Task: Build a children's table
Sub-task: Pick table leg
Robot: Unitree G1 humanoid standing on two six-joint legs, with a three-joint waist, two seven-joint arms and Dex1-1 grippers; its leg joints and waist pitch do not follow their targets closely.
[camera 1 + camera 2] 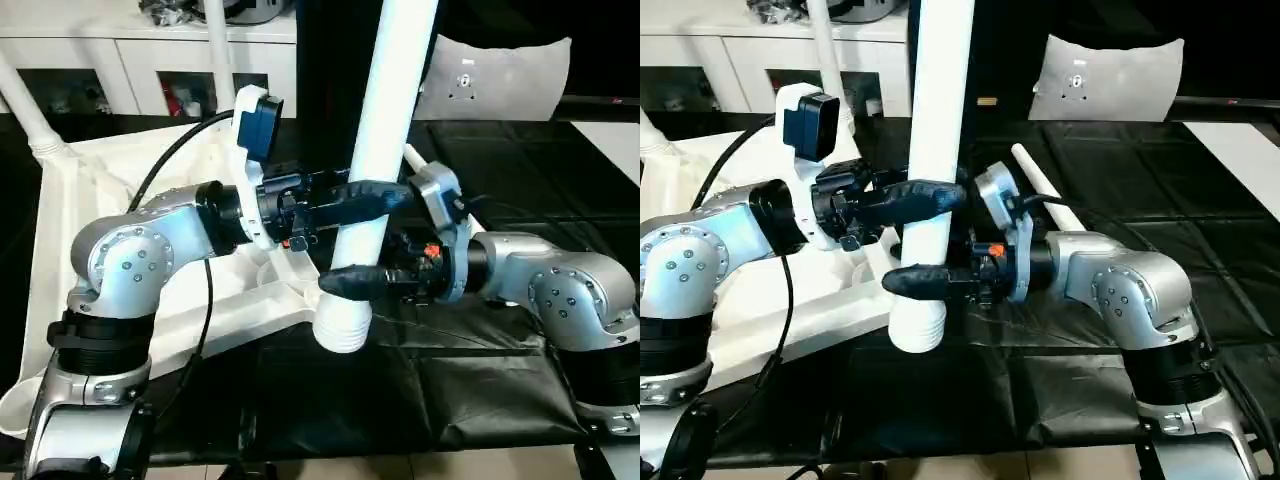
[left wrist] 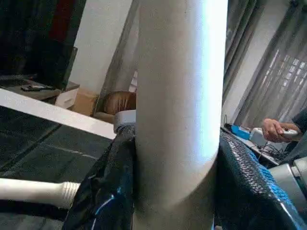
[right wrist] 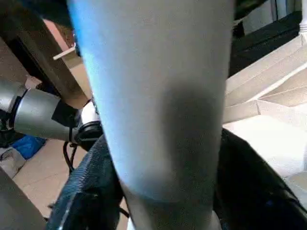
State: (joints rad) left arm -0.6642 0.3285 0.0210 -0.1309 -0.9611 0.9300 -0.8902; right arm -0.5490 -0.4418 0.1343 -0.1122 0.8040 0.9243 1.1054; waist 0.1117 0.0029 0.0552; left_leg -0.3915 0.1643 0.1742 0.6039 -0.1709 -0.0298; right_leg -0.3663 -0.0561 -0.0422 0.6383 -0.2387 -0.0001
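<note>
Over tabletop (image 1: 70,230) near corner, upright leg (image 1: 385,140) was pinched by both grippers: left gripper (image 1: 375,195) clamped higher, right gripper (image 1: 350,280) lower, above threaded end. Spare leg (image 1: 1045,195) lay beyond on black mat (image 1: 1120,160). No legible labels.

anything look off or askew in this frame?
Nothing damaged. The leg gripped by both the left gripper and right gripper leans slightly, its ribbed end hanging past the tabletop corner rather than over a socket. A spare leg lies loose on the black mat.
</note>
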